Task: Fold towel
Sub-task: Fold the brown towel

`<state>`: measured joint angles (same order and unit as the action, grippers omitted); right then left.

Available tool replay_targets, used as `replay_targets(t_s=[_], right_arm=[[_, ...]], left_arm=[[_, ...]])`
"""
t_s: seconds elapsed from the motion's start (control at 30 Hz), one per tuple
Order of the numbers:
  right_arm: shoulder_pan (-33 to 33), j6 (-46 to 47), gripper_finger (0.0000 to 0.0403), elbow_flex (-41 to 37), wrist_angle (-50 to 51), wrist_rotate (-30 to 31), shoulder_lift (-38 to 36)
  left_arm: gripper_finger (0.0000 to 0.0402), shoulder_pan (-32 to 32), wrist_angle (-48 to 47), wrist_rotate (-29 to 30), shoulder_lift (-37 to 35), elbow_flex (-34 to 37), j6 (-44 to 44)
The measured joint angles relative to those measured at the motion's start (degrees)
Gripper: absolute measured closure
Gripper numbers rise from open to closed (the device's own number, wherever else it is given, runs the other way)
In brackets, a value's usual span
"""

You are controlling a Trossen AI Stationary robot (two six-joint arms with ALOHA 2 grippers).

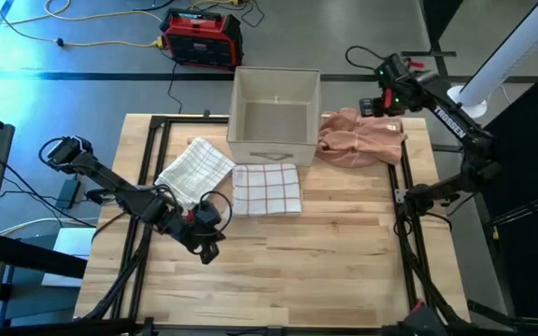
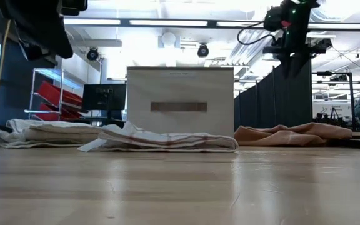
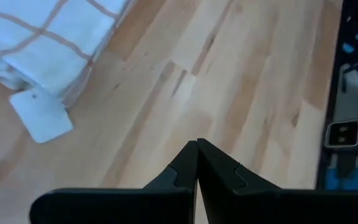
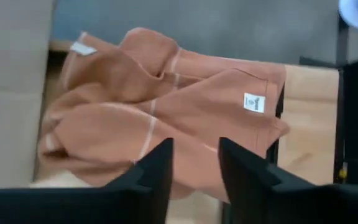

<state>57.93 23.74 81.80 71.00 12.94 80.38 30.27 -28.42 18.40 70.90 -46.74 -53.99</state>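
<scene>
Lying towel (image 1: 267, 189): folded flat, red-checked, mid-table, just in front of the bin (image 1: 274, 114)
Second towel (image 1: 193, 168): checked, folded, just left of it
Orange cloth (image 1: 361, 137): rumpled, right of the bin
Left gripper (image 1: 206, 245): near the towel's front-left corner, jaws together, empty
Right gripper (image 1: 382, 103): above the orange cloth, jaws apart, empty

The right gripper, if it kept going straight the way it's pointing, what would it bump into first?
Most likely the orange towel. The right gripper hangs open above it, and its wrist view looks past both fingers straight onto the crumpled cloth, beside the box. How far above is hard to judge.
</scene>
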Motion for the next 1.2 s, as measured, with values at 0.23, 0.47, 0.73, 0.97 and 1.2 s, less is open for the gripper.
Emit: replay_targets(t_s=[0.23,0.47,0.73,0.97,1.2], right_arm=[[0.78,10.44,0.0207,-0.13,-4.49,3.57,7.36],[4.65,13.48,0.021,-0.15,-7.69,3.95,17.08],[8.75,13.82,0.0228,4.39,-12.97,-1.71,24.58],[4.58,-6.81,0.0231,4.58,-14.89,-7.49,26.69],[0.76,-22.32,0.0231,4.59,-17.49,-1.99,31.27]], left_arm=[[0.0402,-1.91,-8.73,0.13,-2.74,0.04,3.41],[0.0402,-1.87,-16.52,2.27,-6.87,0.02,3.71],[0.0402,-1.8,-21.53,1.25,-8.13,0.02,4.19],[0.0402,-3.59,-23.72,2.0,-9.34,0.04,5.6],[0.0402,-7.12,-23.67,-3.18,-10.68,0.04,6.8]])
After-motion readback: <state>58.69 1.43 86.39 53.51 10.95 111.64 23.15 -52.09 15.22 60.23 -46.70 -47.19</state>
